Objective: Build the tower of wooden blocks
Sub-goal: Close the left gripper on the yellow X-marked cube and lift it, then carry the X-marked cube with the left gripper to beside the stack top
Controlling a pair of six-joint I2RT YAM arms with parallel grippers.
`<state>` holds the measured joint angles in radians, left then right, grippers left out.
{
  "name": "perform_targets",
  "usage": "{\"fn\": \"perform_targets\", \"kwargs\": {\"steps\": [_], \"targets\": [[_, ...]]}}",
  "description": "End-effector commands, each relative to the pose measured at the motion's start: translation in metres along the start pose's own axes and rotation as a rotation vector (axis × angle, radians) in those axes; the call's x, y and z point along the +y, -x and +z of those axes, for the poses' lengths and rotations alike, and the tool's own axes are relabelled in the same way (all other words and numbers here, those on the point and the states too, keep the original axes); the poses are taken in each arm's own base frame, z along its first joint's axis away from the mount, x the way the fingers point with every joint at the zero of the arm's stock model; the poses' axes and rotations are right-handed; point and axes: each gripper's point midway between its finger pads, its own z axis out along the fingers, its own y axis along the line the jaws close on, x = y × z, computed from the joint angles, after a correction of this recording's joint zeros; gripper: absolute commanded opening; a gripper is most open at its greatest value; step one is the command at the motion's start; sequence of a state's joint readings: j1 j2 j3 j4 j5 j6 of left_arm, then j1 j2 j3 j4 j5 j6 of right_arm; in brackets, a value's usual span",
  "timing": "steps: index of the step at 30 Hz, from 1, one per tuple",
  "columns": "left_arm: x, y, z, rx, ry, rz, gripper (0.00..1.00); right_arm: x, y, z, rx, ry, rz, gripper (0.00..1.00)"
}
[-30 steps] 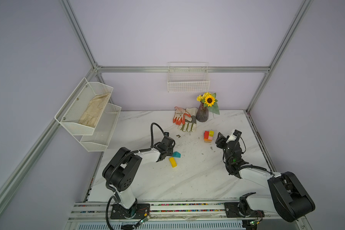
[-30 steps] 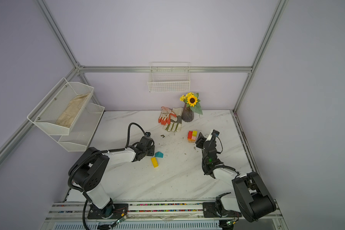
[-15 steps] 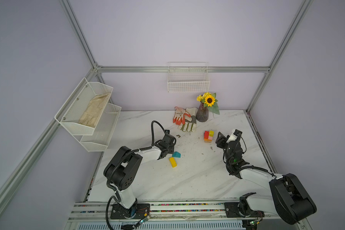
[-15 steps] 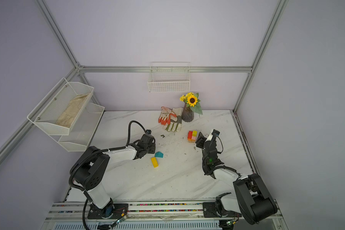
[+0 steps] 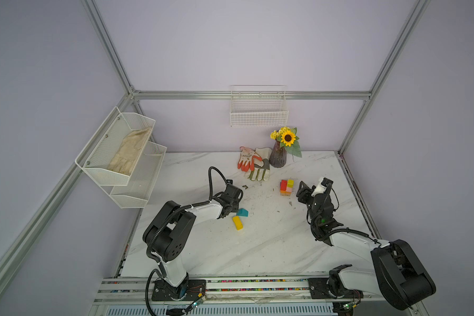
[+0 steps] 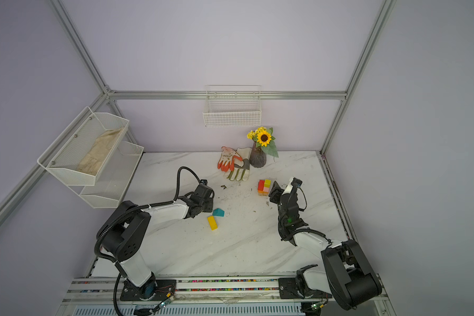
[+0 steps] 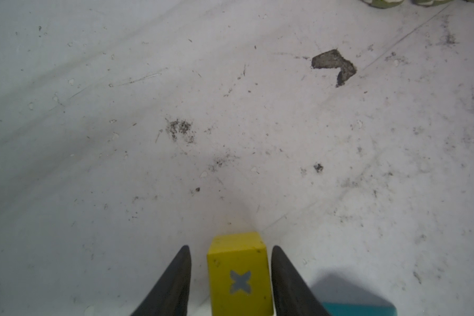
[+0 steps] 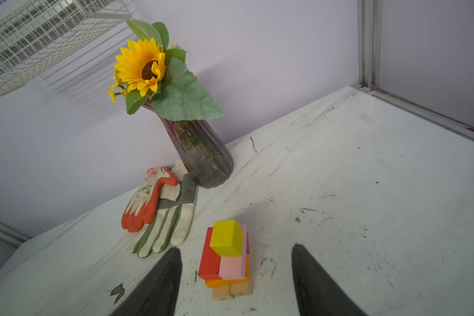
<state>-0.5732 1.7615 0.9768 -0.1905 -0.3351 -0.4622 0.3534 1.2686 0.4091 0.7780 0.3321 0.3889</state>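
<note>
Between left fingers [image 7: 175, 279], yellow block [image 7: 238, 270] lengthwise

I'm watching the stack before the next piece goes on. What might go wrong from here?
The left hand straddles the yellow block, with the teal block close beside one finger; closing could nudge the teal one or twist the yellow one. The tower stands on two tan blocks, its top yellow cube off-centre, so another piece may tip it. The open right hand hovers near it and could knock it.
</note>
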Motion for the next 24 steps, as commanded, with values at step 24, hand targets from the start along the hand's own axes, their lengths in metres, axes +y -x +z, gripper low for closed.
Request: {"fn": "perform_targets", "kwargs": {"steps": [24], "targets": [[-0.042, 0.083, -0.039, -0.162, -0.154, 0.072, 0.12, 0.019, 0.023, 0.001, -0.044, 0.063, 0.036, 0.65]]}}
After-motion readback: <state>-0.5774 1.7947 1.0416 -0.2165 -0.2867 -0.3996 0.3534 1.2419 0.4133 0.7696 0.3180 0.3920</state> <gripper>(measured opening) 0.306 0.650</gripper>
